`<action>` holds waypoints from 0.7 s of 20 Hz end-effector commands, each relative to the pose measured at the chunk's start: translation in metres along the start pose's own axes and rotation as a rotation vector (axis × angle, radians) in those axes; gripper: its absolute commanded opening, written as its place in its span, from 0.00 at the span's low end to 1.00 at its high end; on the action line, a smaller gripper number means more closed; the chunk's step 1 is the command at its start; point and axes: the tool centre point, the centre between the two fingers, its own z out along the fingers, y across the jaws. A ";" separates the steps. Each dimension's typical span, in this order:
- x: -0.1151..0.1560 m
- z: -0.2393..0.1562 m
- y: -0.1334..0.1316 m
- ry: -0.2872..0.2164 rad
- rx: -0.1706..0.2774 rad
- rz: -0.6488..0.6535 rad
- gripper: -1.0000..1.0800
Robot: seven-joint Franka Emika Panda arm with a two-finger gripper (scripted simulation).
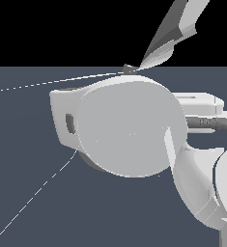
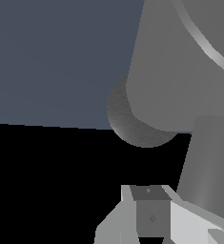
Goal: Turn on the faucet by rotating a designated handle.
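Faucet (image 2: 180,71) fills much of the right side of the wrist view as a thick matte grey cylinder, seated on its darker rough round base (image 2: 132,126). A thin shiny curved edge crosses the cylinder's upper face and runs out of frame. Hand (image 2: 149,214) sits close under the base; only parts of the light fingers (image 2: 189,224), on both sides of a dark pad, are visible, so I cannot tell how far apart the fingers stand. Nothing appears to be held.

Assessment: the approach step is in hand, with contact on the handle not yet made. To do it well, the hand should travel along the cylinder towards the handle, meet it near its free end, and push across its length.

Clearance: open floor lies beyond the base, away from the cylinder. The exterior view is largely blocked by the white arm (image 1: 129,128); the faucet cannot be placed there.
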 end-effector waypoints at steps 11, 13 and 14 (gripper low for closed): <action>-0.034 -0.001 0.042 -0.043 -0.023 0.046 0.00; -0.037 -0.001 0.047 -0.049 -0.025 0.048 0.00; -0.038 -0.002 0.049 -0.052 -0.025 0.048 0.00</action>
